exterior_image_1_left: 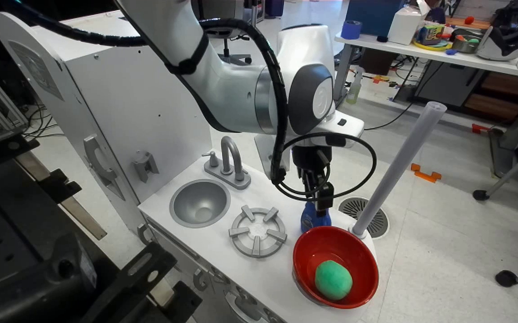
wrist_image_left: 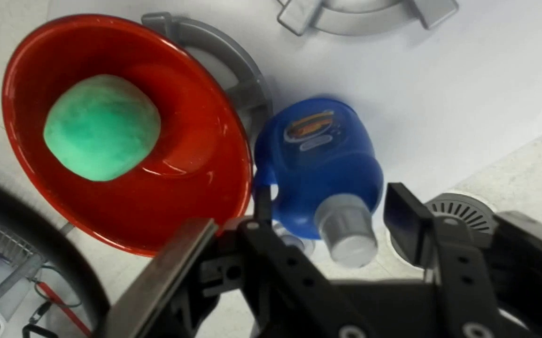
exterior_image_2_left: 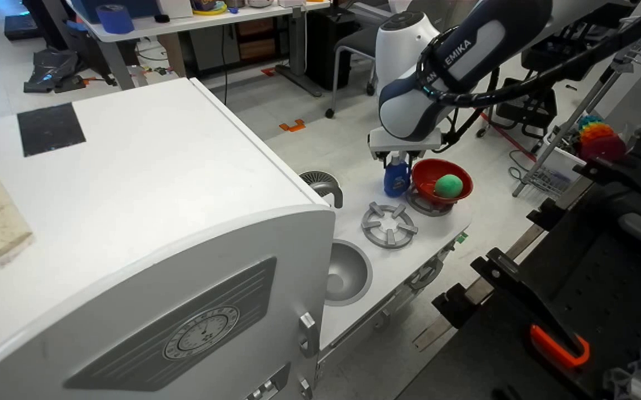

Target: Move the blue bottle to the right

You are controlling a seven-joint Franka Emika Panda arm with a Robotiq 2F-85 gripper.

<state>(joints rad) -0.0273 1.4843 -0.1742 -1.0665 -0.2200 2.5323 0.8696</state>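
- As for the blue bottle [wrist_image_left: 318,155]: stands upright on the white desk [exterior_image_1_left: 277,280], near an edge and just beside the red bowl [wrist_image_left: 196,197].
- Looks rounded and smooth, deep blue all over the body, narrowing at the shoulders toward the neck.
- Wears a ribbed, greyish-white cap [wrist_image_left: 344,223], a touch paler on the flat top.
- Bears a small oval label [wrist_image_left: 311,126], marked in orange and yellow, next to a smaller pale oval; impossible to read at this size.
- Has a handle [wrist_image_left: 264,176] of the same blue on the side toward the bowl, with a little hole through it.
- In an exterior view, shows just the lower body [exterior_image_1_left: 309,220], partly covered by the claw [wrist_image_left: 329,195] and the bowl's rim.
- As for that claw: hangs unclenched, with widely spread fingers [wrist_image_left: 405,206] on either side of the bottle and the cap in the gap between.
- Cannot tell about any contact between fingers and bottle.
- Close by: a green ball [wrist_image_left: 102,129] resting inside the bowl, a grey burner [exterior_image_1_left: 256,244] on the desk.
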